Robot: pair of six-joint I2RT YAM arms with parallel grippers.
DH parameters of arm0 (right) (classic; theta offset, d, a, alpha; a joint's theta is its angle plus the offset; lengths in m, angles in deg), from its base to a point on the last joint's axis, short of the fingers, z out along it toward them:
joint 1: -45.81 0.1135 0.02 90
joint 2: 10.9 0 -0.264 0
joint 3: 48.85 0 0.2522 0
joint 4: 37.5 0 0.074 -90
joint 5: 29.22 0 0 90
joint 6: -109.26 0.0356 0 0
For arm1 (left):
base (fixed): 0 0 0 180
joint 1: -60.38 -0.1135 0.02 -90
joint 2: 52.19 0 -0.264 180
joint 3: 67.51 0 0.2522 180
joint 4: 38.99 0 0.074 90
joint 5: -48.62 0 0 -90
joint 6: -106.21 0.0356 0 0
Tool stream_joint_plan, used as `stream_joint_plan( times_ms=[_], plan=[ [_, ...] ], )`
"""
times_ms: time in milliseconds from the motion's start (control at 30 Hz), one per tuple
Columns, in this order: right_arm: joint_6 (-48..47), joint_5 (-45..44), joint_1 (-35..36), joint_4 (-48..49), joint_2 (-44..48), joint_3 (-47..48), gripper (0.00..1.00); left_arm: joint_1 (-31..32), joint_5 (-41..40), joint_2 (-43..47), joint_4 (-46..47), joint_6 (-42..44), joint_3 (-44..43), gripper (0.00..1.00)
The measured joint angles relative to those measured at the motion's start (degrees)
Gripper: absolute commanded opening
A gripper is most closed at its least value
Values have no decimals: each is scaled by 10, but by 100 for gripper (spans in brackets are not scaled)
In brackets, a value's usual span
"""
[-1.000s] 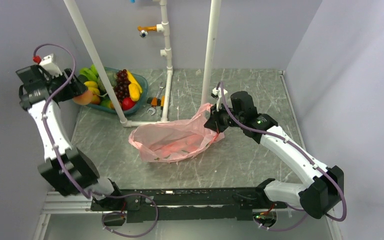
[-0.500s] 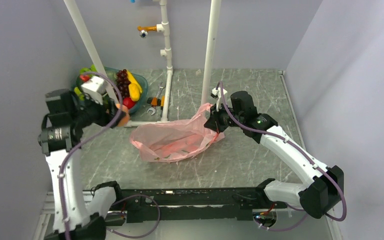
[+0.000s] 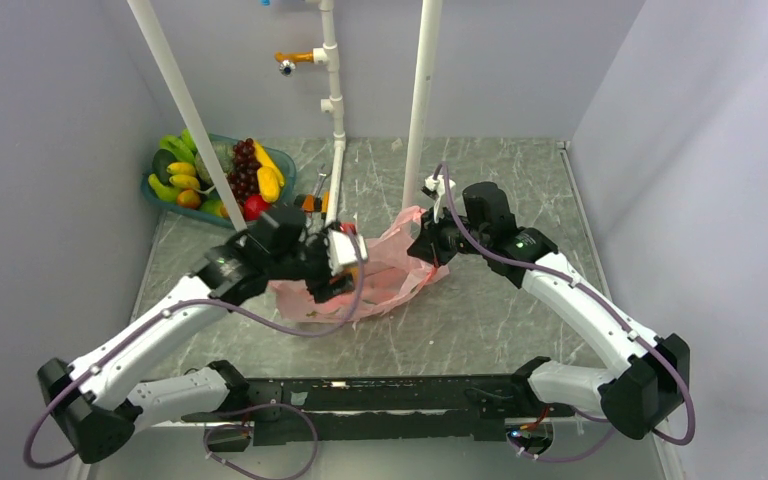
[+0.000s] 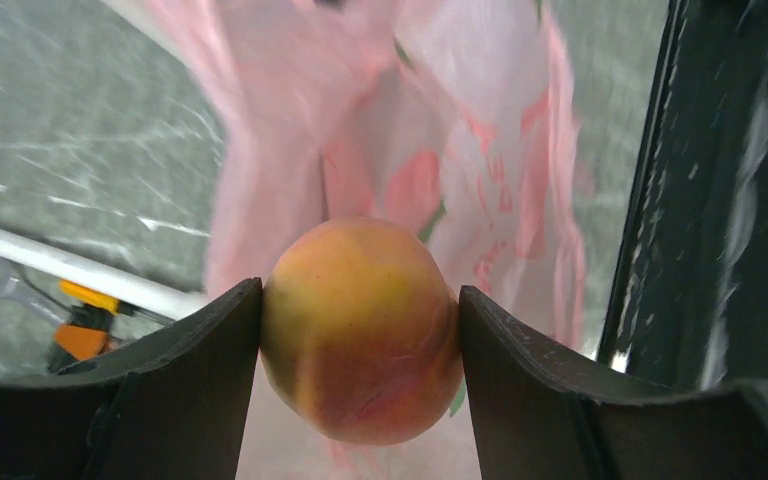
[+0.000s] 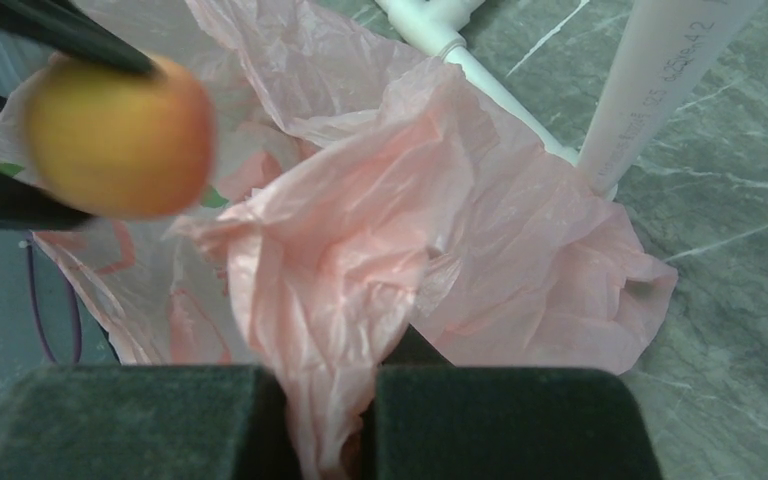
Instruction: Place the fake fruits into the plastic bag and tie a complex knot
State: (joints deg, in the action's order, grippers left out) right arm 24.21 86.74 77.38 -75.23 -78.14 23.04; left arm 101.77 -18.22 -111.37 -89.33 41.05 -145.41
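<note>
Fingers (image 4: 190, 370) of the left gripper (image 4: 358, 300) pinched a peach-orange fruit (image 4: 362, 335) from either side, the dark pads pressed against its skin. The fruit hung over the left part of the pink plastic bag (image 3: 400, 280). The bag lay crumpled on the grey marbled table (image 3: 500, 180), near the foot of a white pipe frame (image 5: 650, 90). The right gripper (image 5: 325, 405) had its jaws closed on a bunched fold of the bag's film at the right-hand end, and that edge stood raised off the table. In the right wrist view the held fruit appeared blurred. The other fake fruits, among them a dark grape bunch (image 3: 245, 165) and yellow bananas (image 3: 268, 180), rested in a teal basin (image 3: 288, 188) at the far left corner, well apart from the bag. A wrench and orange tool (image 3: 310, 203) lay just beside the basin.
</note>
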Motion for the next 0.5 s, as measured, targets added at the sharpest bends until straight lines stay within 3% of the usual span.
stream_joint_plan(
  times_ms=[33, 200, 367, 500],
  plan=[
    [2, 1, 0, 0, 1, 0, 0, 13, -12, -5, 9, 19, 32, 61],
    [6, 5, 0, 0, 7, 0, 0, 40, -60, -39, 49, 89, 136, 98],
    [6, 7, 0, 0, 9, -1, 0, 40, -98, -73, 83, 99, 147, 99],
    [5, 9, 0, 0, 16, -7, 0, 35, -96, -72, 71, 72, 100, 99]
  ],
)
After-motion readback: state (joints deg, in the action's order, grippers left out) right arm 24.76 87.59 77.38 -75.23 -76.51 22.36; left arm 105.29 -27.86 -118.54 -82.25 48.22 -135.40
